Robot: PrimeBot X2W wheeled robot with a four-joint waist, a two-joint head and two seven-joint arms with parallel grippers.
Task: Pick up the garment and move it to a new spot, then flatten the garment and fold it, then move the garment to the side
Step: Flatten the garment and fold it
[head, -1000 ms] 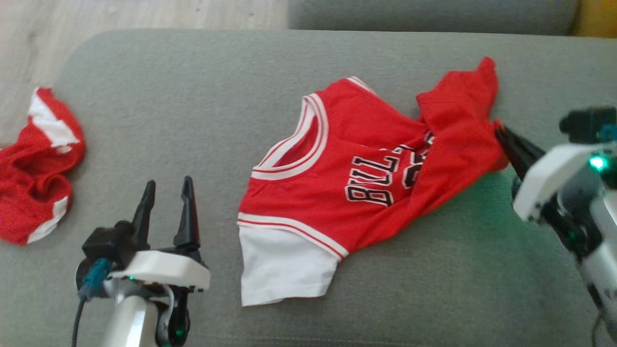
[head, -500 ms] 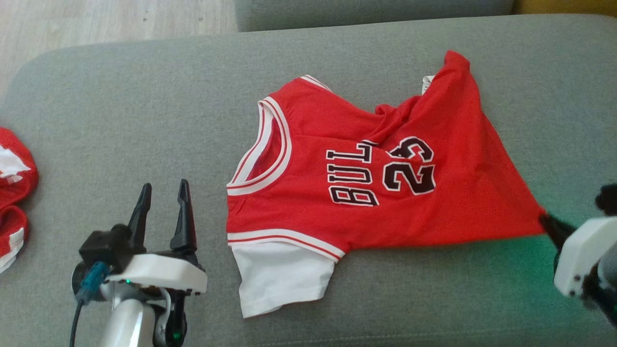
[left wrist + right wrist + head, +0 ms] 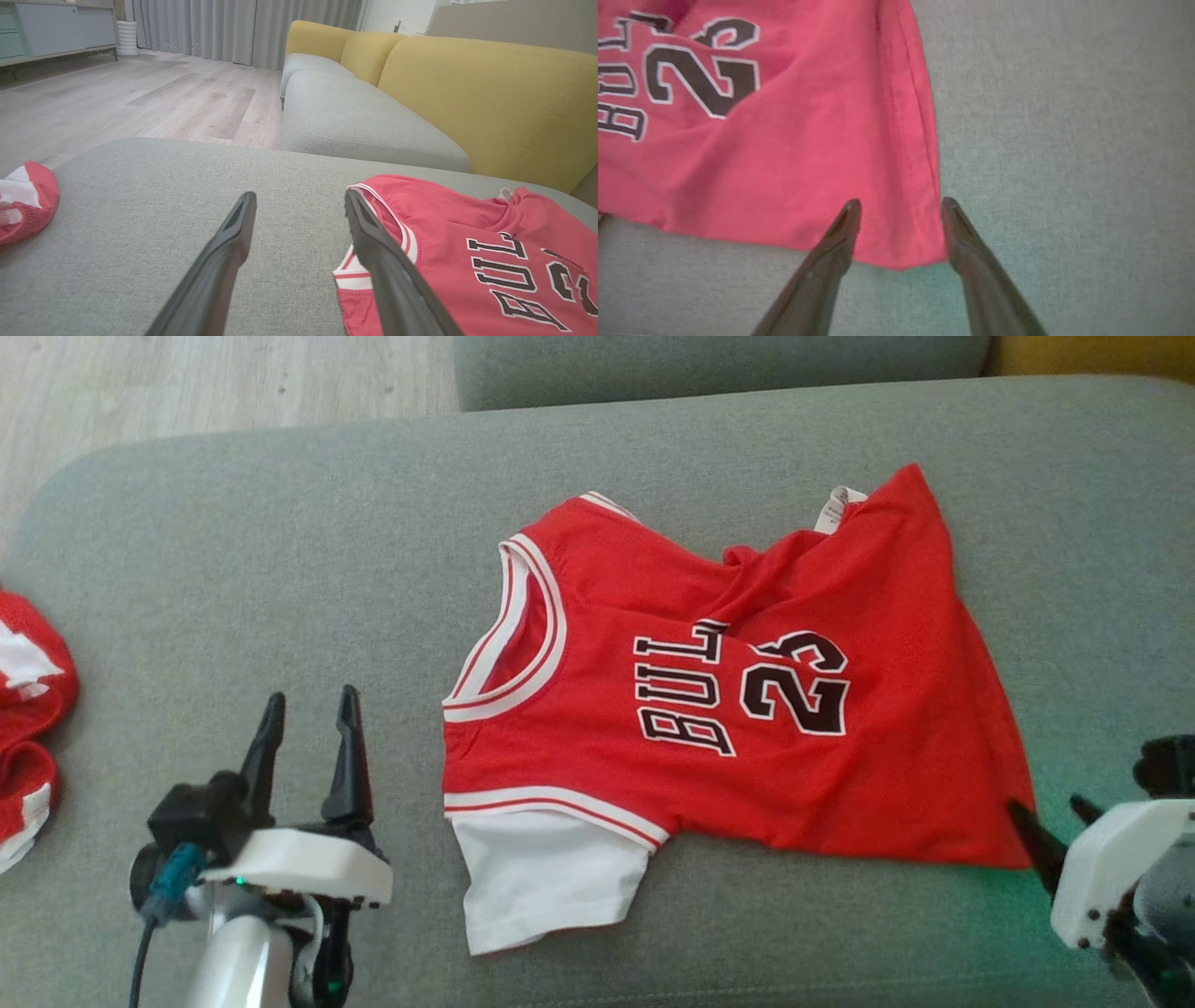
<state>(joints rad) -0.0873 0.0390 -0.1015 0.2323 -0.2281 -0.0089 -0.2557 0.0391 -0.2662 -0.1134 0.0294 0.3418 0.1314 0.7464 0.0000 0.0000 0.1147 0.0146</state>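
Head view, garment: red jersey with white trim and dark lettering, lying front-up near the middle of the grey sofa seat. The neck points toward the robot's left, the hem toward its right. It is mostly spread, with one ridge of bunched cloth on the far side.
Head view, left gripper: hovers beside the neck end, clear of the cloth, jaws wide apart and empty.
Head view, right gripper: at the near hem corner, jaws apart.
Head view, other item: second red-and-white garment, crumpled at the seat's left edge, well apart.
Left wrist view, handling: thin knit, judged light, limp and not fragile; likely to drag and wrinkle rather than move as one sheet.
Left wrist view, hold points: banded neckline and the shoulders look the firmest edges.
Left wrist view, room: yellow backrest, further grey seat, pale wood floor, grey curtains.
Right wrist view, hem corner: lies flat on the seat between the parted jaws, not clamped; the stitched hem offers a doubled edge to pinch.
Right wrist view, surface: woven upholstery, soft and probably grippy, so lifting by the corners is judged safer than sliding.
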